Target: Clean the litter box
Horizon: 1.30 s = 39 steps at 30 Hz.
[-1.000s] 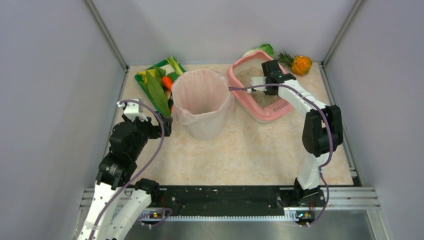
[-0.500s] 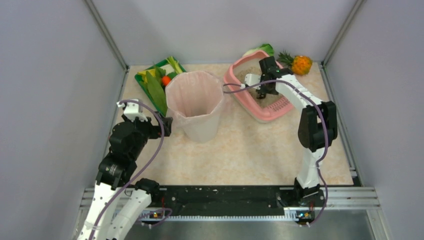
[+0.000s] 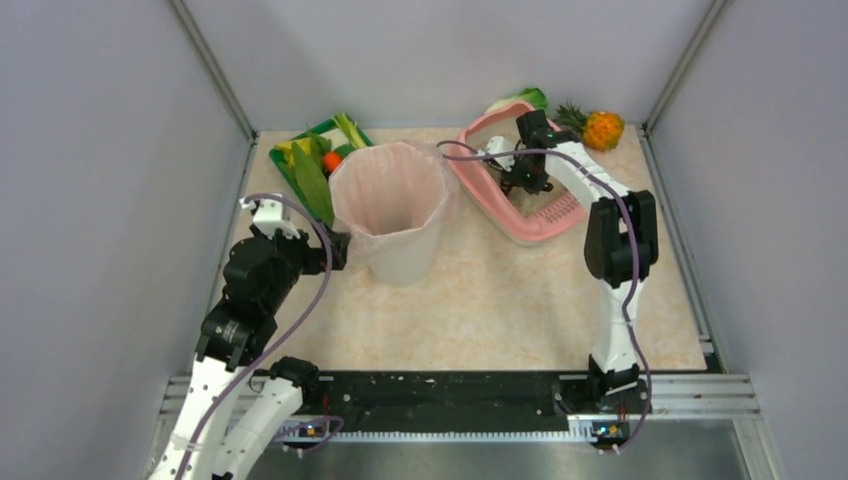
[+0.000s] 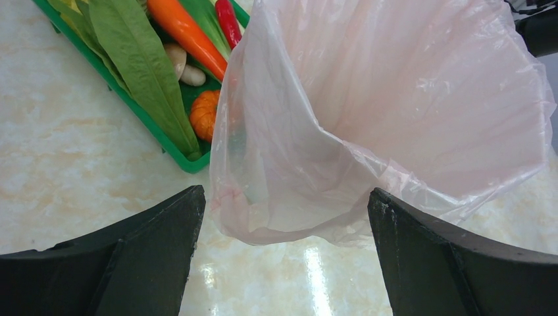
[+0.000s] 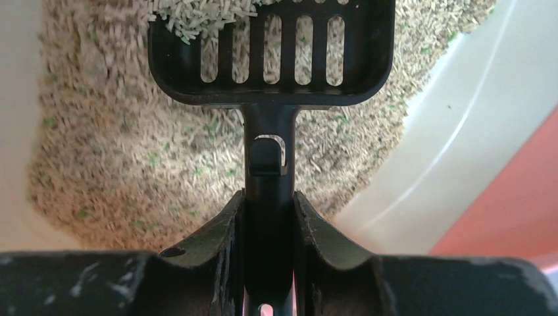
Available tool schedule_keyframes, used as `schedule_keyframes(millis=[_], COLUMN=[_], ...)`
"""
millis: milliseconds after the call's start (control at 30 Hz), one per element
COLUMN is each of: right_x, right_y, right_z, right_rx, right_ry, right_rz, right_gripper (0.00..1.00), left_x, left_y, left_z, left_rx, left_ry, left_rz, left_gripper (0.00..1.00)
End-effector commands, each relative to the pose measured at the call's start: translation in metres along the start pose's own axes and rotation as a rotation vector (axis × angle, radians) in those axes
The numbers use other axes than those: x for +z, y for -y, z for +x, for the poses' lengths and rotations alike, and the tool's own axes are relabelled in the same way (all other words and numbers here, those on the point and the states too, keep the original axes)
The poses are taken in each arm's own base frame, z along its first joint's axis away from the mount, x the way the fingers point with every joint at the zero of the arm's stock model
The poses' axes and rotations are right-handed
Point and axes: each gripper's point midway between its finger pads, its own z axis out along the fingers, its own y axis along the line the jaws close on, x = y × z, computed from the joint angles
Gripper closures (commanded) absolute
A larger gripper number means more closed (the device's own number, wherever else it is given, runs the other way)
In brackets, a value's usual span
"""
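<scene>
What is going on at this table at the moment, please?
The right gripper is shut on the handle of a black slotted scoop, which sits in the pink litter box with some litter in it. The left gripper stands open facing the pink-lined bin, gripping nothing. A green vegetable tray lies beside the bin.

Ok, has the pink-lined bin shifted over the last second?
Yes. In the top view the bin has slid slightly left, toward the green vegetable tray, and now covers more of it.
</scene>
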Motion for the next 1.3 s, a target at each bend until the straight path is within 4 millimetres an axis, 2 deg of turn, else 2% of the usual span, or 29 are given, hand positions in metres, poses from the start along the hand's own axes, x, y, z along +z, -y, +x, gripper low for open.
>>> schedule_keyframes(millis=[0,167,367,567,733,1000,1167,1267], right_x=[0.026,0.036,0.039,0.039,0.039,0.016,-0.001,-0.005], right_y=[-0.022,-0.012,-0.004,-0.003,0.007,0.032,0.033,0.025], right_z=[-0.036,-0.05,-0.069,-0.09,-0.103,-0.096,-0.082,-0.068], right_rx=[0.124,0.247,0.395,0.458,0.504,0.595,0.592,0.579], right_ry=[0.142,0.192,0.242,0.284,0.325,0.376,0.366,0.329], right_rz=[-0.126,-0.118,-0.119,-0.131,-0.112,-0.077,-0.054,-0.043], right_gripper=[1.0,1.0,1.0,1.0,1.0,1.0,1.0,1.0], left_x=[0.003,0.003,0.002,0.002,0.003,0.004,0.004,0.004], left_y=[0.011,0.011,0.011,0.011,0.012,0.014,0.014,0.015], left_z=[-0.016,-0.019,-0.023,-0.029,-0.029,-0.027,-0.029,-0.029], left_rx=[-0.021,-0.02,-0.023,-0.014,-0.013,-0.018,-0.017,-0.017], left_ry=[0.051,0.056,0.067,0.073,0.07,0.065,0.073,0.072], left_rz=[0.044,0.042,0.036,0.028,0.031,0.045,0.047,0.05], left_gripper=[0.01,0.01,0.01,0.01,0.01,0.01,0.02,0.01])
